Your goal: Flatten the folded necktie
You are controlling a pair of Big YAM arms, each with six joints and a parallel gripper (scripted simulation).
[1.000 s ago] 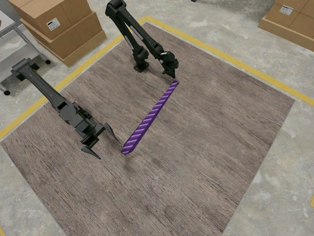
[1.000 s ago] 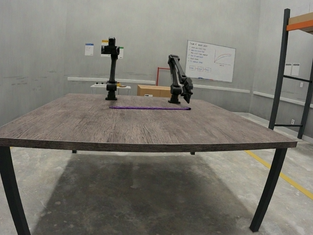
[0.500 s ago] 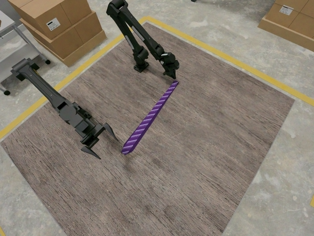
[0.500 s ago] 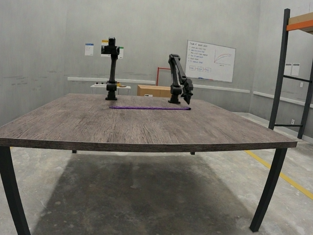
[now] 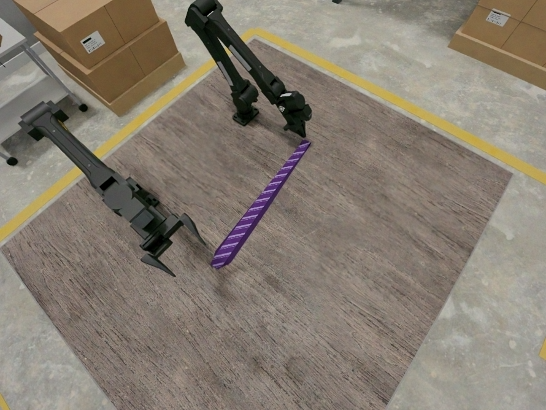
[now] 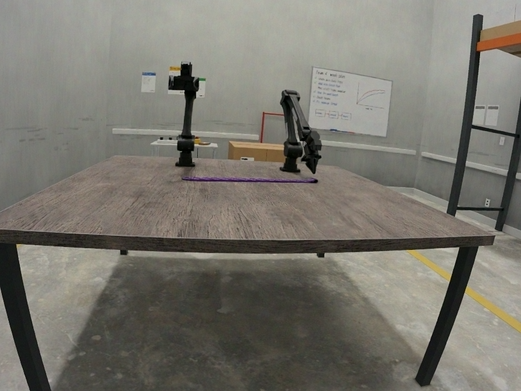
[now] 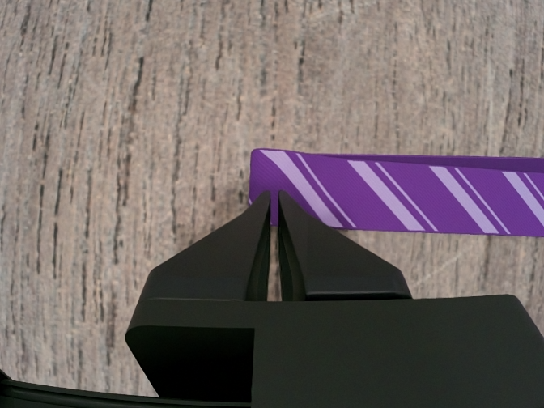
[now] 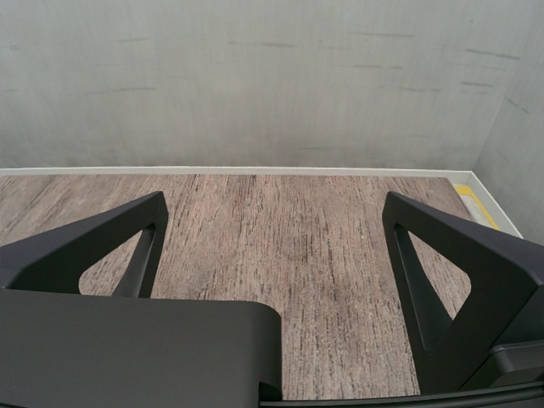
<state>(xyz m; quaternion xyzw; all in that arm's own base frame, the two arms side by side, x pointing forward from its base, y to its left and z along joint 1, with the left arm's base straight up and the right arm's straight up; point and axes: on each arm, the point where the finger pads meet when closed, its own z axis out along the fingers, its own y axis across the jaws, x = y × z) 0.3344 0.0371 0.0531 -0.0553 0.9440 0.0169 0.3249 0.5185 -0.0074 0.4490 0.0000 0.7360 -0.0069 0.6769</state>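
The wood-grained worktop (image 5: 330,286) (image 6: 210,210) (image 7: 131,87) (image 8: 263,241) spreads beneath both pairs of jaws and reaches well beyond them on the far side of the necktie. The left arm (image 5: 251,61) (image 6: 301,115) (image 7: 373,351) bends down so that its jaws point at the worktop; the right arm (image 5: 83,154) (image 6: 188,113) (image 8: 131,351) stands upright, carrying its jaws high above it. A whiteboard (image 6: 351,100) hangs on the wall behind the left jaws.

The purple necktie (image 5: 268,194) (image 6: 248,179) (image 7: 395,197), with pale slanting stripes, lies on the worktop, long and roughly straight. Its folded end is right by the left jaws, and from there it runs away to its other end, toward the right arm's side. Near the left jaws, a darker strip of the lower layer shows along one edge, so the layers line up only roughly. The whole tie is inside the worktop's edges.

Smallest are the jaws themselves. The left ones are closed to a thin slit, gripping nothing, their tips over the folded end in the wrist view. The right ones are spread wide, with nothing between them.

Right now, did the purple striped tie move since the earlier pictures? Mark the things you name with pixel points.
No. In the top view, the purple striped tie (image 5: 265,198) (image 6: 248,180) (image 7: 395,197) lies in the same place on the wood-grain tabletop (image 5: 353,264) (image 6: 252,210) (image 7: 131,109) (image 8: 272,245).
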